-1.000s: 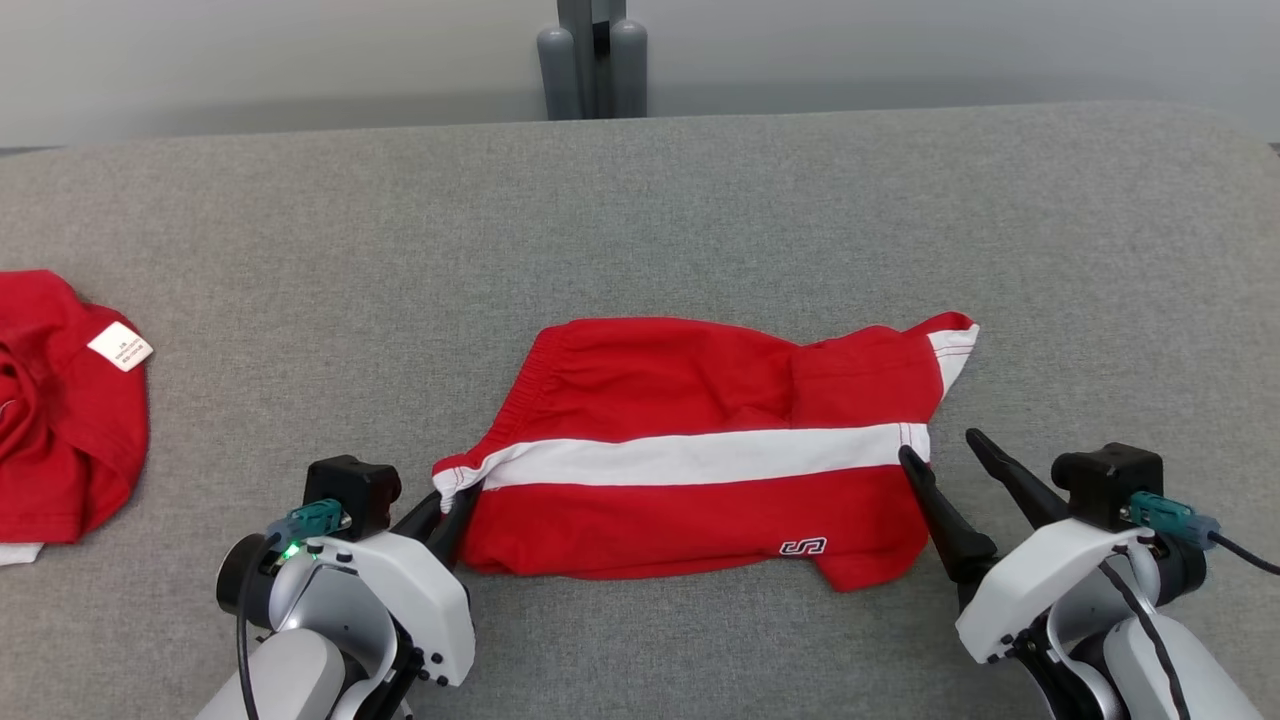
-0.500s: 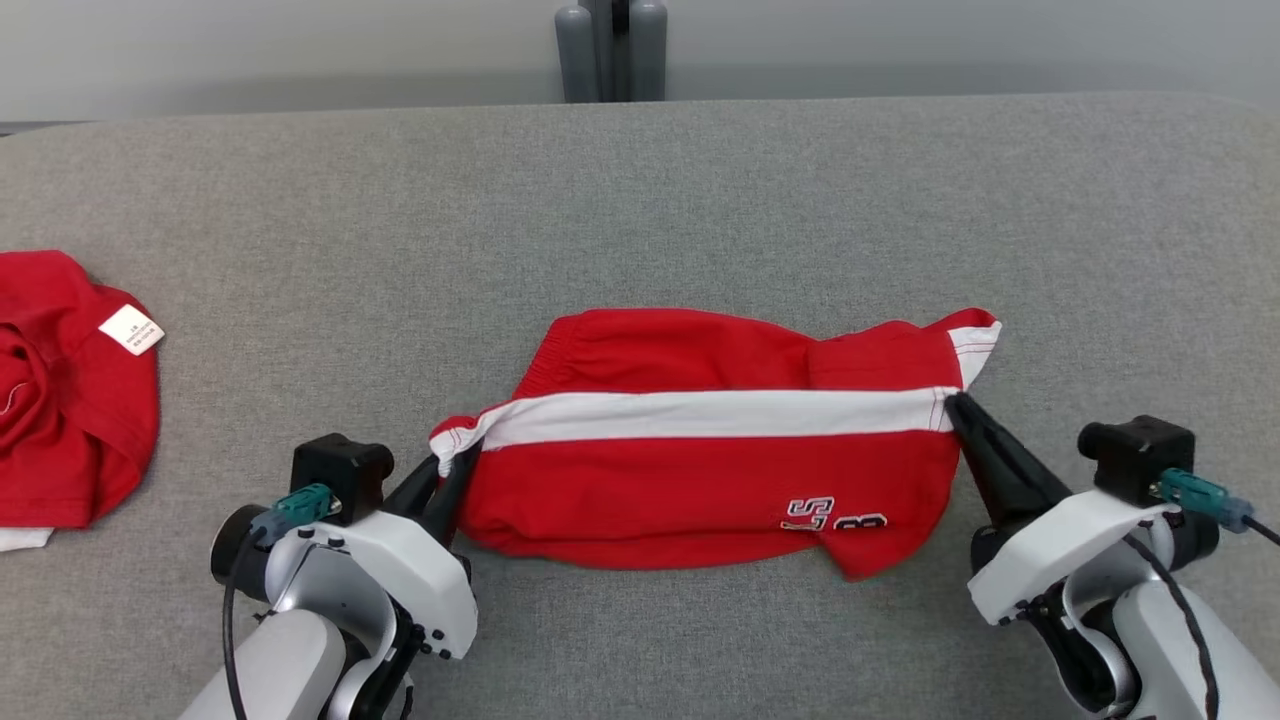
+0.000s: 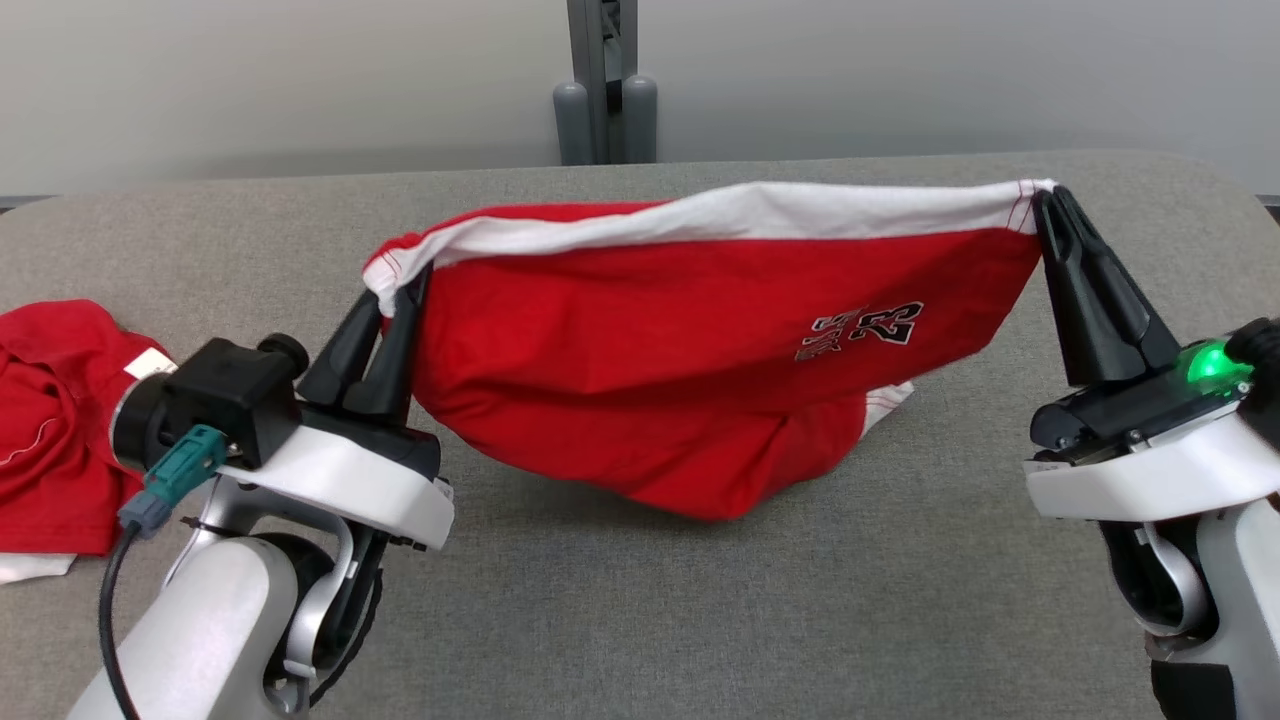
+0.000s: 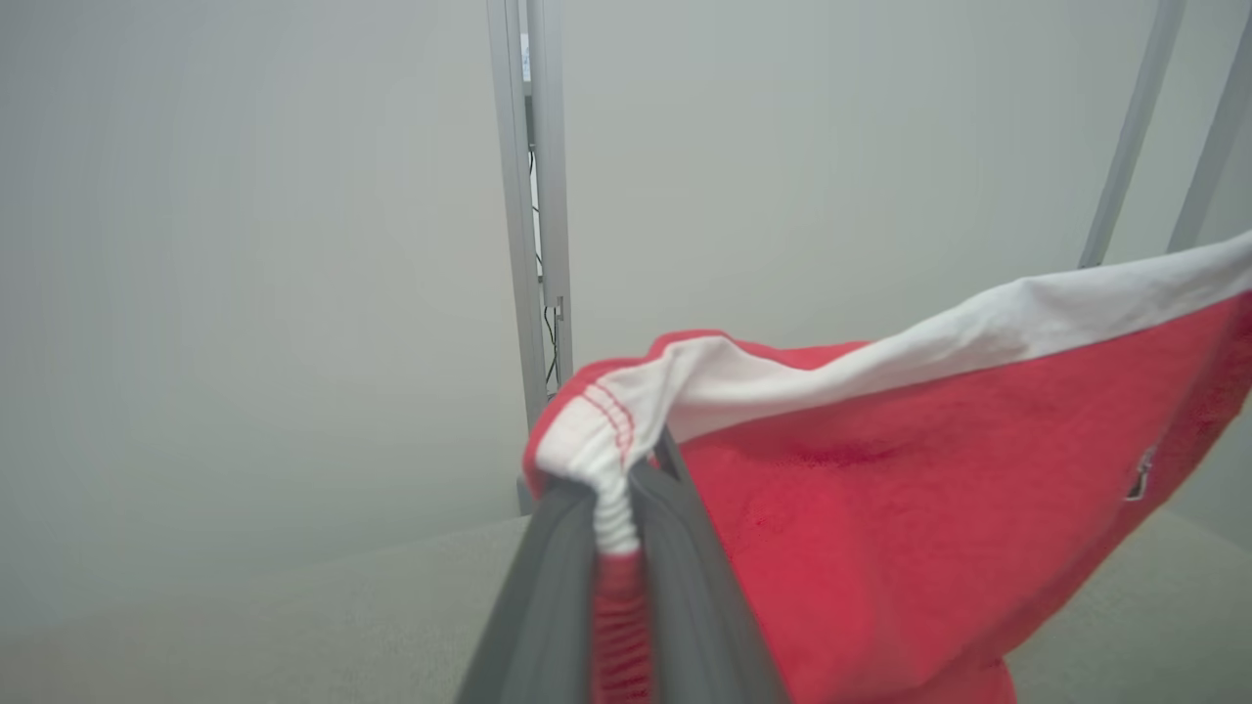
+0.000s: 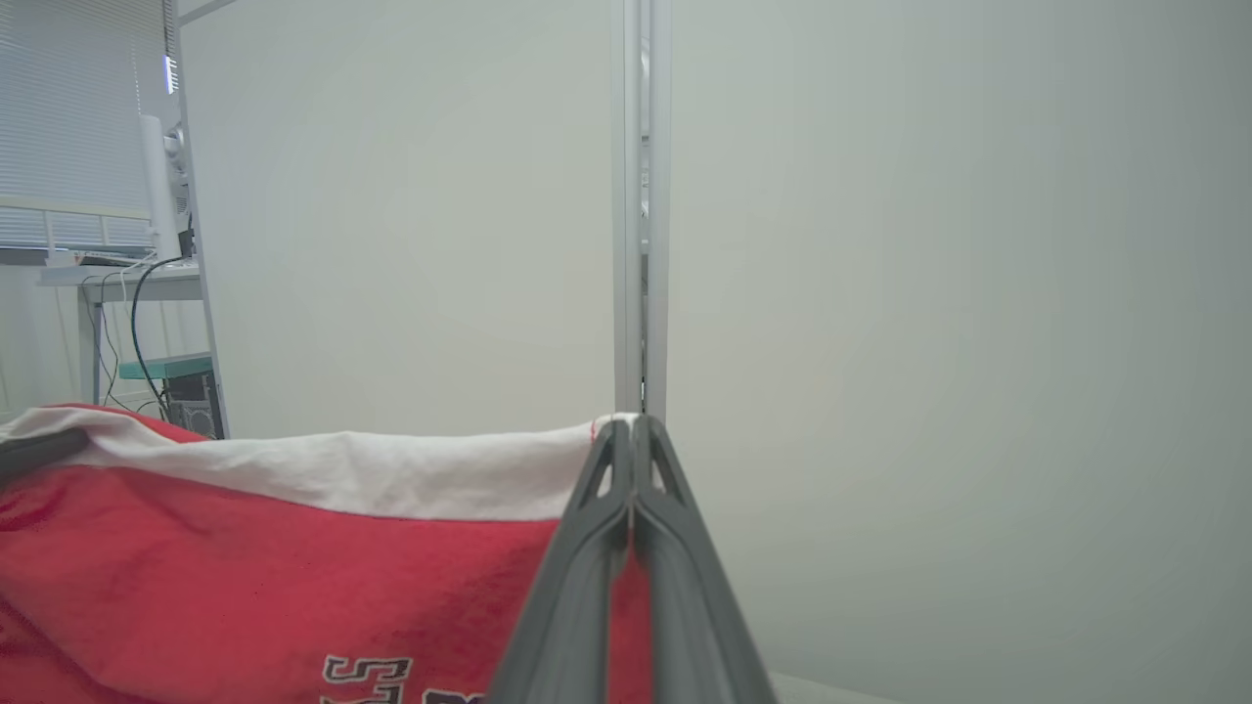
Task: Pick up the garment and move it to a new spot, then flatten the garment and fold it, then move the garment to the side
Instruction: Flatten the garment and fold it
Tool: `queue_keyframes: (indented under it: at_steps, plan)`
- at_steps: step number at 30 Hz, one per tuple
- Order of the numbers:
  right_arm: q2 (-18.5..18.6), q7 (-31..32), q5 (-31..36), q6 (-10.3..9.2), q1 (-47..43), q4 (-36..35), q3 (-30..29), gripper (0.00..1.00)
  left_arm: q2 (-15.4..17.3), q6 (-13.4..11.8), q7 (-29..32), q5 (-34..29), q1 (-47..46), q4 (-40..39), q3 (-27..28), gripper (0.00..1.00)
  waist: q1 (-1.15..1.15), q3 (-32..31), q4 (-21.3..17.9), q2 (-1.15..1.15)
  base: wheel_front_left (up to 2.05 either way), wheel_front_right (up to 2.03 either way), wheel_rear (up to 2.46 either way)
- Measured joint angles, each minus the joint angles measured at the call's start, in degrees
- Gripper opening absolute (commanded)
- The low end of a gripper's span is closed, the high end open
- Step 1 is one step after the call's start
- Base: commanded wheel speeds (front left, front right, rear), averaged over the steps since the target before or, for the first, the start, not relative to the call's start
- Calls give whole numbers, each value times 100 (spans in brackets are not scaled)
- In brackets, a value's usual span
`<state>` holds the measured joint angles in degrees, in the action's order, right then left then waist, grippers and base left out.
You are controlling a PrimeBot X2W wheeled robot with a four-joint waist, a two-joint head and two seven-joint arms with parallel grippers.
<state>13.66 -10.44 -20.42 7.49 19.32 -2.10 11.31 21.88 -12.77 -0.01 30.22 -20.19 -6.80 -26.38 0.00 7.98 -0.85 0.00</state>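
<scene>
While left gripper [image 3: 400, 287], right gripper [image 3: 1047, 203], both raised, clamp stripe ends, soft red white-striped shorts [image 3: 700, 340] sag, maybe touching grey fabric table [image 3: 700, 610]

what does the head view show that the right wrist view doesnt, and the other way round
From the head view: a second red garment with a white label lying at the left of the table, the middle of the garment sagging toward the table, and a green light on the right wrist. From the right wrist view: window blinds and a desk with cables at the far left. In both: the garment's white stripe and printed lettering, the right gripper with fingers shut on the stripe's end, and the grey post behind.
</scene>
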Motion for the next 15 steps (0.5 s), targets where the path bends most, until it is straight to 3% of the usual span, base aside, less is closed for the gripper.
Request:
queue_keyframes:
  at_steps: [9,15]
  plan:
    - [-53,415,245,0,194,-998,-352,0,248,-416,80,-375,-187,-1155,252,0,0,-233,-95,0,0,0,0]
    - [-144,700,245,0,187,-1190,-410,0,336,-570,236,-482,-229,-1600,318,0,0,-219,-146,0,0,0,0]
